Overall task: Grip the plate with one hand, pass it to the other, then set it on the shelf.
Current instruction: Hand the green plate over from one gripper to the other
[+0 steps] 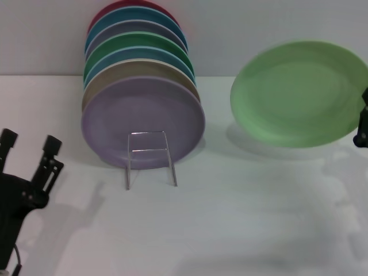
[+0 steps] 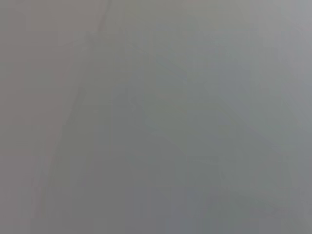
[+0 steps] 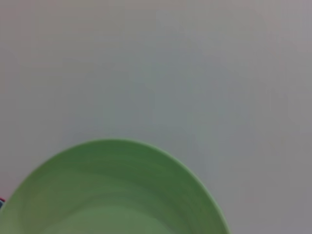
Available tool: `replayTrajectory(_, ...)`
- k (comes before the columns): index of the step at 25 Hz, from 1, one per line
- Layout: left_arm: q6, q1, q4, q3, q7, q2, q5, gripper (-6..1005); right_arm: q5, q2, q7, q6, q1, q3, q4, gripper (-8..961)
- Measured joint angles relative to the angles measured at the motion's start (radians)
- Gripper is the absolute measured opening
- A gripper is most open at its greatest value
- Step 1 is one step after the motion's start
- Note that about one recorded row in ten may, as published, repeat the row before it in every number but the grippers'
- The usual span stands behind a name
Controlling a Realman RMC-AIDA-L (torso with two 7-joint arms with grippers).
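The left gripper (image 1: 29, 142) was held above the white table (image 1: 241, 218), well to the left of the shelf (image 1: 150, 156), its two black fingers (image 1: 50, 145) pointing up and spread apart with nothing between them. Its own wrist view showed only a blank grey surface.

The shelf, a thin silver wire rack, had its upright rectangular loop at the front. Behind that loop a row of plates stood on edge, leaning back toward the wall. A lilac plate (image 1: 142, 122) was the front one, just behind the loop. Behind it in turn came a tan plate (image 1: 115, 72), a blue one, a darker green plate (image 1: 138, 41), another lilac-grey one, a blue one, and a red plate (image 1: 123, 6) at the very back.

To the right of the shelf and well apart from it, the plate (image 1: 299, 93) (image 3: 114, 190) was held tilted above the table, its pale green face turned toward the camera and its shadow falling on the table beneath. The right gripper (image 1: 363, 123) was clamped on the plate's right rim, only a small black part of it showing at the edge of the head view. The right wrist view looked across the plate's curved rim against the plain background.
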State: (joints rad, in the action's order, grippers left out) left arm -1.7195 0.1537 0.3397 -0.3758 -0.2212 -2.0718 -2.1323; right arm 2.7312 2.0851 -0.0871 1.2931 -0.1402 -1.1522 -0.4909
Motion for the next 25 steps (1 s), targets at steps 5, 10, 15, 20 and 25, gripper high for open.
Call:
replayTrajectory(5, 0.018, -0.004, 0.008, 0.05, 0.021, -0.002, 0.0, 830, 0.0, 0.001, 0.0, 0.094, 0.032, 0.08, 0.031, 19)
replayTrajectory(10, 0.038, -0.005, 0.036, 0.109, 0.074, 0.0, 0.001, 830, -0.001, 0.007, -0.002, 0.152, 0.059, 0.155, 0.053, 17)
replayTrajectory(15, 0.041, -0.005, 0.058, 0.176, 0.155, 0.001, 0.001, 830, -0.003, 0.008, -0.008, 0.162, 0.085, 0.214, 0.039, 18)
replayTrajectory(20, 0.06, 0.002, 0.065, 0.229, 0.199, 0.001, 0.001, 830, -0.108, 0.007, -0.089, 0.155, 0.104, 0.336, -0.001, 19)
replayTrajectory(25, 0.107, 0.024, 0.068, 0.252, 0.2, -0.003, 0.0, 830, -0.308, 0.007, -0.229, 0.154, 0.094, 0.544, -0.042, 18)
